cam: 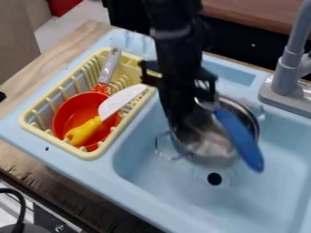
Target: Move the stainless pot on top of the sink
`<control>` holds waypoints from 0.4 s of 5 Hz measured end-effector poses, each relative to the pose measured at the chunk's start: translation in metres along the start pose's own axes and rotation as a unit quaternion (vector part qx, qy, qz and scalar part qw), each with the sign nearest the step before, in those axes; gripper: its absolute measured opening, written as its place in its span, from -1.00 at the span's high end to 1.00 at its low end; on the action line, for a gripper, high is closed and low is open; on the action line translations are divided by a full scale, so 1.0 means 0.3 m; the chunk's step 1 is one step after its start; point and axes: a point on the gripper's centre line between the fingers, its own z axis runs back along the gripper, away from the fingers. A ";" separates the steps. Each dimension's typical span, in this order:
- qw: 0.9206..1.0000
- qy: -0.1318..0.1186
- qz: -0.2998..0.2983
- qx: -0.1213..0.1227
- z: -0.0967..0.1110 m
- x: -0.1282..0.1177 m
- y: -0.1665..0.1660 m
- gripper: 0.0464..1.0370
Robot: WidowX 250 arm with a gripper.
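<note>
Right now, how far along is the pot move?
Looks under way: the end effector is down at the pot, which shows over the sink basin. In hand: perhaps the pot; I can't tell whether it's gripped or resting. Left, probably: lift the pot and carry it, since the end effector overlaps it.

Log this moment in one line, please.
stainless pot: over sink, lifted or resting unclear | pincer: at pot | blue handle: across pot | yellow rack: red pan, knife
</note>
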 end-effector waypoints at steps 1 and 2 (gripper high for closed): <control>1.000 0.004 0.027 -0.011 0.036 0.007 0.038 0.98; 0.999 -0.001 0.048 -0.015 0.067 0.026 0.088 0.98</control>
